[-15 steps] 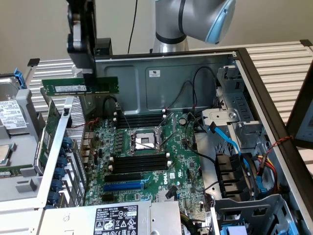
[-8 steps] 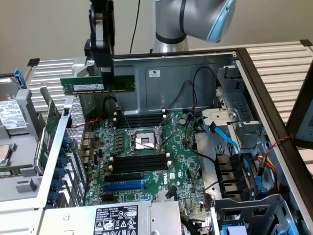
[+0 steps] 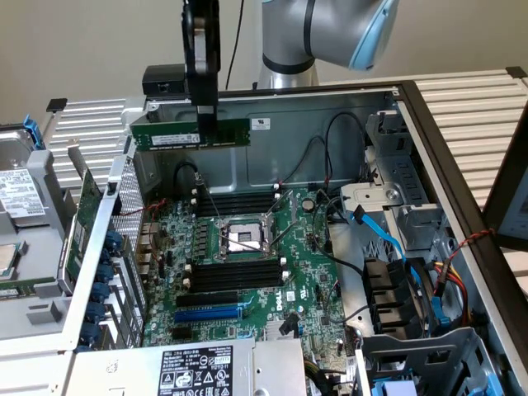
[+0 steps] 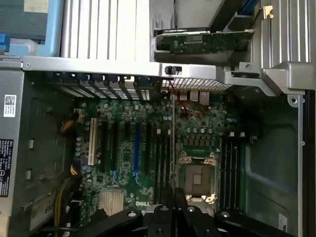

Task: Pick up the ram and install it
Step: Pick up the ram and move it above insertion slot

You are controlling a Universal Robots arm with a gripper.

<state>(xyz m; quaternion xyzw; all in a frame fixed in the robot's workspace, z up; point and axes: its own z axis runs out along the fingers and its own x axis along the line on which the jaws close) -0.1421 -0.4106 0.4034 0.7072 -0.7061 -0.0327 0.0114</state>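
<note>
We see the ram (image 3: 165,134) held in the air above the open computer case (image 3: 330,103), in front of its far metal wall. It is well clear of the motherboard (image 3: 301,285) below. The stick stands on its long edge, and its long axis runs level from the exterior view's left to the exterior view's right. Its flat face, with the pale label, is turned towards that camera.

The black gripper (image 3: 206,132) comes straight down from above, and its jaws are closed on the ram a little past the stick's middle, towards the exterior view's right. In the wrist view we see the ram (image 4: 173,143) edge-on as one thin line reaching away from the gripper (image 4: 174,197). That line runs parallel to the memory slots (image 4: 163,153) beside the CPU socket (image 4: 196,177).

We count one ram, a thin, narrow green board. The motherboard is green and crowded with small parts. It carries one square metal CPU socket (image 3: 239,239) and two banks of long black memory slots (image 3: 235,274), one on each side of the socket. A single long blue slot (image 3: 206,314) lies nearer the camera. A glossy blue cable (image 3: 384,235) curves across the grey sheet-metal bays. One larger green expansion card (image 3: 82,227) stands outside the case at the exterior view's left.
</note>
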